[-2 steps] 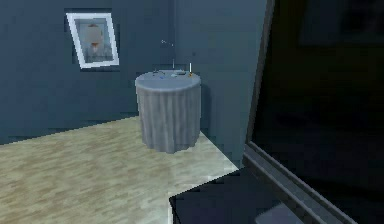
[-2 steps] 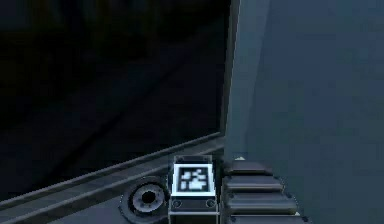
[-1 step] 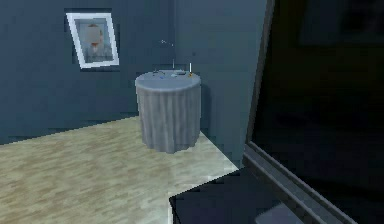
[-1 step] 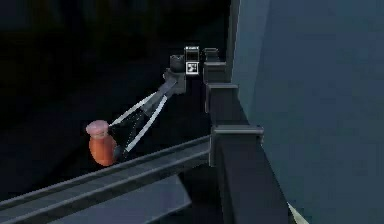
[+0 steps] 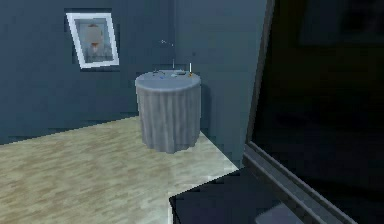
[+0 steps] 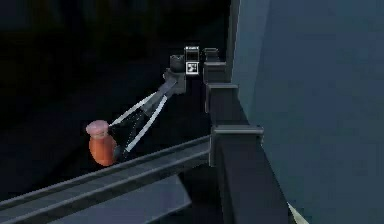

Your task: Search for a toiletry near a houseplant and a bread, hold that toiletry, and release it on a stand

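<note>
1. Well, the gripper [image 6: 117, 140] points down and toward the arm side view's left, out from the end of the arm [image 6: 228, 125]. I cannot tell if its fingers are apart or together.
2. A small orange bottle [image 6: 100, 148] with a pink top is right at the fingertips. I think this is the toiletry.
3. The bottle is just above a grey ledge [image 6: 150, 165]. It is so near that I cannot tell if the gripper holds it or if it rests there.
4. In the forward view, a round grey stand [image 5: 168, 110] is on the wood floor [image 5: 90, 170] by the blue wall. A picture [image 5: 92, 40] hangs up and to its left.
5. A few thin little things are on the stand's top, too small to name.
6. A big dark panel [image 5: 330, 100] is close by on the forward view's right.
7. I think the step now is taking the bottle to the stand.
8. To do it well, lift the bottle clear of the ledge first. Pull the arm in so nothing bumps the panel.
9. Then drive until the stand is beside the arm. Reach over a bare part of the top, go low, and only then let go, so the bottle does not tip.
</note>
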